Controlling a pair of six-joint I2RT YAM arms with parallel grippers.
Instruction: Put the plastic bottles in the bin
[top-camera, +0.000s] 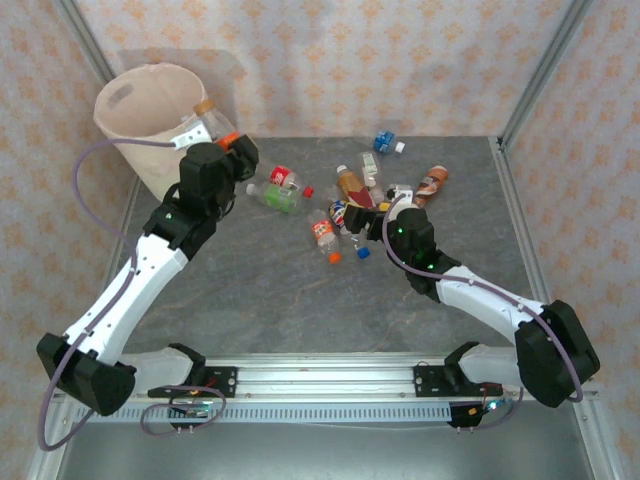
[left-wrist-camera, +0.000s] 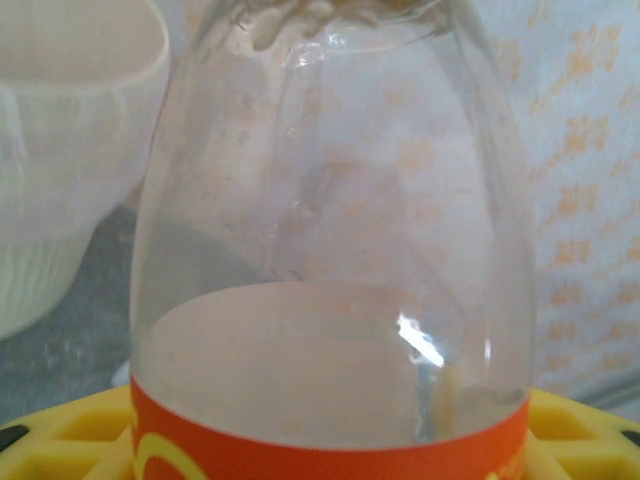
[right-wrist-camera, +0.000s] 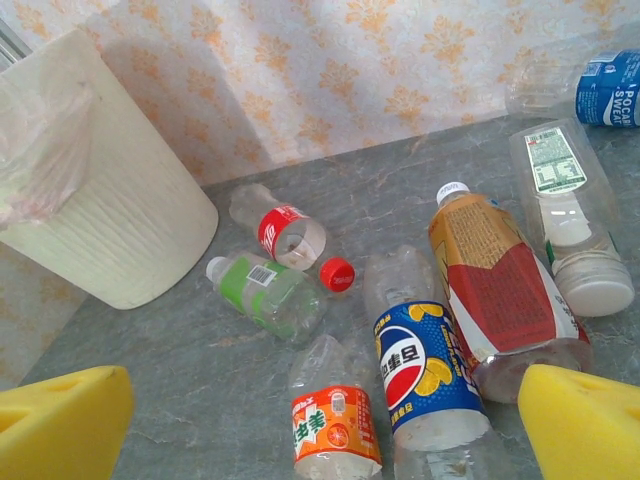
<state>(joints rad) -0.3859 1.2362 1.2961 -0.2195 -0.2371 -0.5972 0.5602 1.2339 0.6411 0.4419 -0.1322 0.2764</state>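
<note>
The left gripper (top-camera: 222, 140) clamps one orange-labelled bottle (left-wrist-camera: 330, 300) just beside the rim of the single bin (top-camera: 148, 165), while the right gripper (top-camera: 378, 208) hangs wide open and empty over eight loose bottles (right-wrist-camera: 425, 370) on the table (top-camera: 260, 290)

I see the bin (top-camera: 150, 165), cream-pink and tapered, standing upright at the 10 o'clock corner of the tabletop (top-camera: 250, 290). A clear orange-banded bottle (left-wrist-camera: 330, 250) is gripped off the tabletop in the left tool (left-wrist-camera: 330, 440), at the bin's 3 o'clock rim. The others lie on their sides from centre toward 1 o'clock. A red-label bottle (right-wrist-camera: 285, 228) and a green-label bottle (right-wrist-camera: 265, 290) are nearest the bin. Beyond them are a crushed orange-label bottle (right-wrist-camera: 335, 430), a blue Pepsi bottle (right-wrist-camera: 420, 365) and a tan-and-red bottle (right-wrist-camera: 495, 290).
</note>
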